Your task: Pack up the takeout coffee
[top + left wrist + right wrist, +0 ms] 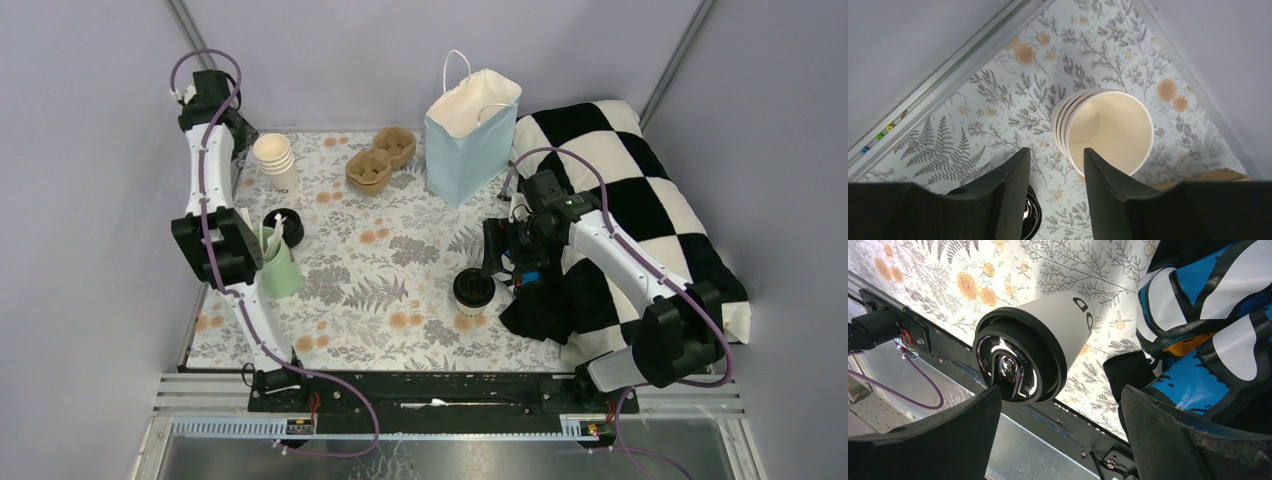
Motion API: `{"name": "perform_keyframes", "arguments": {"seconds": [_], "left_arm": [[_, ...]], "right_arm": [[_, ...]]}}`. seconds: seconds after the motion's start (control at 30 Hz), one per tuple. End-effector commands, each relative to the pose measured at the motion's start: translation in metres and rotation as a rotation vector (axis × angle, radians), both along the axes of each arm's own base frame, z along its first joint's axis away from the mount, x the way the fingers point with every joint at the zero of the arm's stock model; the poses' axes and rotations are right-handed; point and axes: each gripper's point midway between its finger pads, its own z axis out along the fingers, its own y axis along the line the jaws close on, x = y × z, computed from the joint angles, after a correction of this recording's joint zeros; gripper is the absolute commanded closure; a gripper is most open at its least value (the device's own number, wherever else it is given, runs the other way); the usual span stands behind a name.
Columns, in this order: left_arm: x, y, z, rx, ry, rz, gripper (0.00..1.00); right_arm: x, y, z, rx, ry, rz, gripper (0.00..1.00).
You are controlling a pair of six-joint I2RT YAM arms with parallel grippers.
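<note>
Coffee cup stands untouched near the wide-open right hand; left hand narrowly parted, empty.

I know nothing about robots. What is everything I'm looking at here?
Lidded coffee cup: one, white with black lid, front right.
Black lid: one, left; cup beneath unclear.
Paper cup stack: one, cream, far left.
Cup with sticks: one, mint green, left.
Cup carriers: seemingly two, brown, far middle.
Paper bag: one, light blue, far, upright.
Cushion: one, black-and-white checked, right.
Dark cloth: one, black and blue, beside cushion.
Tablecloth: one, floral, covering table.
Left gripper: black, open, near cup stack.
Right gripper: black, open, beside coffee cup.
</note>
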Motion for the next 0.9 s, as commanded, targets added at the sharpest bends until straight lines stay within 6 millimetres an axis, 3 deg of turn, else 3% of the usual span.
{"name": "perform_keyframes", "arguments": {"seconds": [0.0,0.2,0.53,0.63,0.87], "left_arm": [[0.013,-0.003,-0.009,-0.006,-0.003,-0.01,0.53],[0.02,-0.007,-0.01,0.005,-0.026,-0.04,0.55],[0.014,-0.015,-0.025,-0.04,-0.069,0.013,0.59],[0.015,-0.014,-0.029,-0.045,-0.07,0.026,0.64],[0.02,-0.013,-0.013,-0.032,-0.102,0.022,0.61]], "right_arm": [[0.008,0.003,0.011,-0.008,-0.044,0.018,0.05],[0.008,0.003,0.011,-0.01,-0.042,0.019,0.05],[0.009,0.003,0.012,-0.008,-0.046,0.021,0.05],[0.008,0.002,0.013,-0.008,-0.049,0.021,0.05],[0.008,0.002,0.012,-0.01,-0.05,0.02,0.05]]}}
